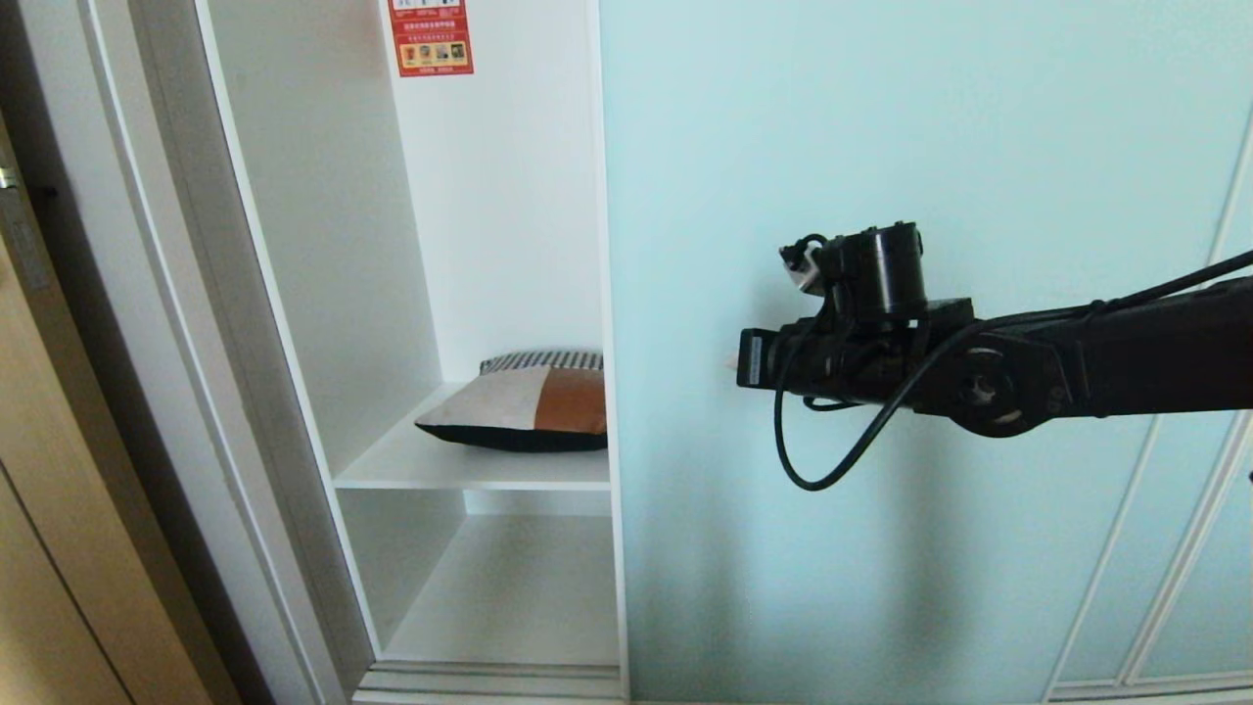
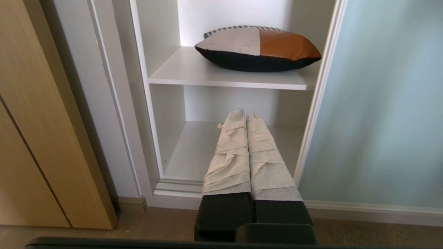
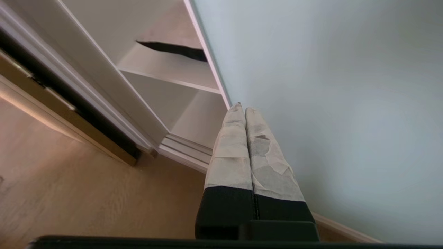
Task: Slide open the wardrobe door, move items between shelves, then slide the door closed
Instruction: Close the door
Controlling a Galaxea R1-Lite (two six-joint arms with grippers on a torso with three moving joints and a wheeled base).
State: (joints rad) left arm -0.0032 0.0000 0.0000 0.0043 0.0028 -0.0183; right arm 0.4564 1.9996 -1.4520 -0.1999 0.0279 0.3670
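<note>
The sliding wardrobe door (image 1: 881, 147) is a pale aqua panel, and it stands to the right of an open white compartment. One item (image 1: 533, 401), a soft cushion-like bundle with black, white and tan-brown patches, lies on the upper shelf (image 1: 470, 465). The lower shelf (image 1: 519, 597) is bare. My right gripper (image 1: 734, 364) is shut and empty, pointing at the door face just right of its left edge. In the right wrist view the right gripper (image 3: 242, 109) is close to the door (image 3: 328, 86); contact cannot be told. My left gripper (image 2: 245, 112) is shut and empty, low before the lower shelf (image 2: 193, 152).
A light wooden door (image 1: 59, 490) stands left of the wardrobe frame. A red sticker (image 1: 431, 34) is on the compartment's back wall. Another framed aqua panel (image 1: 1175, 587) lies at the far right. A wooden floor (image 3: 69, 193) runs in front of the bottom rail.
</note>
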